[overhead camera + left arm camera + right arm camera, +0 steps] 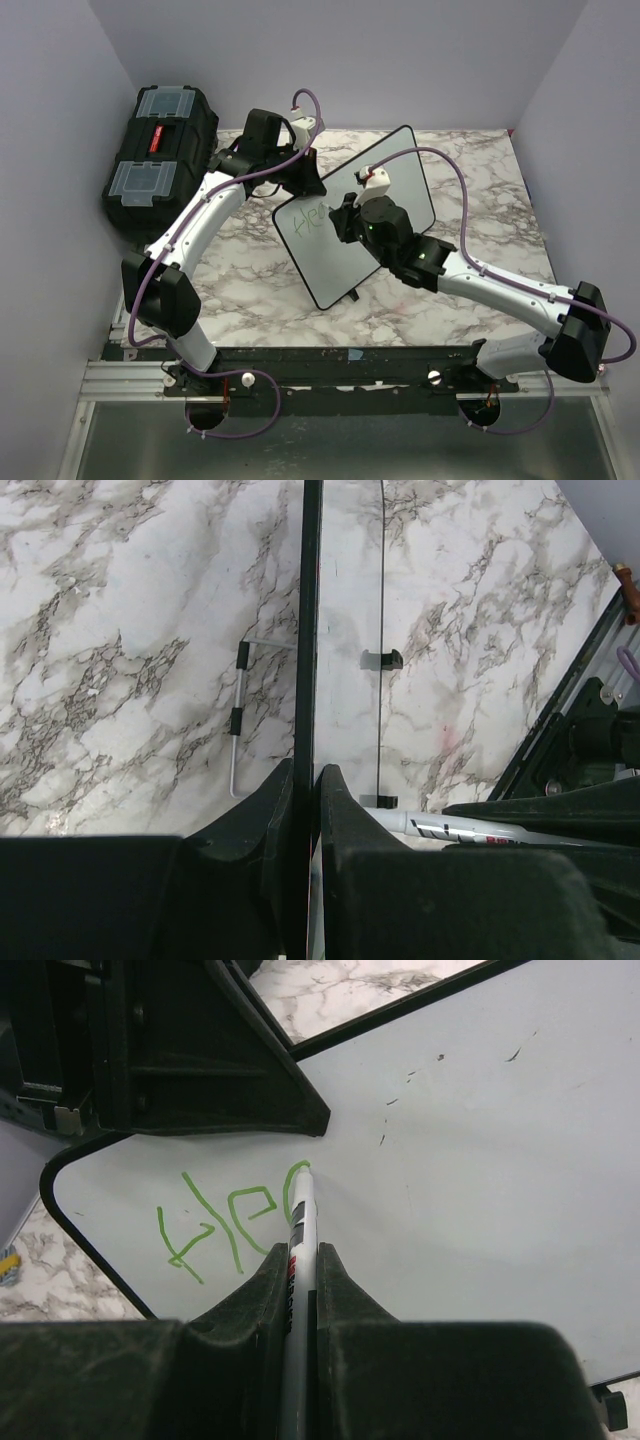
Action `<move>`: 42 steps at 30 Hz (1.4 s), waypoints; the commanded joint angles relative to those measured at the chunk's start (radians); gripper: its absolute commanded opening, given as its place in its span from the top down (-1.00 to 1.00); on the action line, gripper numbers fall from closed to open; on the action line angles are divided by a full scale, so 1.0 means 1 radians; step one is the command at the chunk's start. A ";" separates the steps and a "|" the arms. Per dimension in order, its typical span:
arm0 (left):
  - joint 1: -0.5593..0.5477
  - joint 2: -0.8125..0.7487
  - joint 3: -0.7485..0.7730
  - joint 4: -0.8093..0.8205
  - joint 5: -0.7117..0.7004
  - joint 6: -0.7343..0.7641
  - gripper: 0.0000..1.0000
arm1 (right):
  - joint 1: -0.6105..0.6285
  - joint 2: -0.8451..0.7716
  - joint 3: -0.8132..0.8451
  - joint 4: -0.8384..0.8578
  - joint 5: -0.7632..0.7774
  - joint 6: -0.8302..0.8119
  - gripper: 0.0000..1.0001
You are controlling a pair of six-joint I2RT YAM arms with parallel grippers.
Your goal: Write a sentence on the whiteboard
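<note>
Black plastic fills the far left, where a toolbox (160,155) with clear lid compartments sits against the side wall, well apart from the writing; beside it the marble-patterned table (250,290) carries everything else. Moving right, we see the left tool (303,178) at the upper left corner of the whiteboard (325,268); from the left wrist its fingers (340,810) are pressed together on the board's thin black edge, pinching the whiteboard (348,600), which shows nearly edge-on. A wire stand (237,720) juts from the back of the board onto the table; the board stands propped and tilted, set diagonally near the middle of the table. On its white face, near the upper left corner, we find the sentence (225,1225): only a few green handwritten letters so far, which we cannot read with certainty; from above they show small (312,218). Further right, the right tool (300,1252) pinches a white-barrelled marker pen (302,1205) between its fingers, the pen's tip touching the board at the last green letter; from above, the right tool (348,215) hangs over the middle of the board.
</note>
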 commanded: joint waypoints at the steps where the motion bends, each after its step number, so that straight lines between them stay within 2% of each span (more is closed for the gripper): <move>1: 0.003 -0.042 -0.001 0.059 -0.085 0.057 1.00 | -0.003 0.040 0.032 0.031 0.021 -0.021 0.99; 27: 0.003 -0.044 0.006 0.059 -0.091 0.059 1.00 | -0.004 -0.023 -0.101 -0.060 -0.035 0.036 0.99; 42: 0.003 -0.064 -0.006 0.048 -0.117 0.066 1.00 | -0.004 -0.095 -0.073 -0.044 -0.002 0.008 0.99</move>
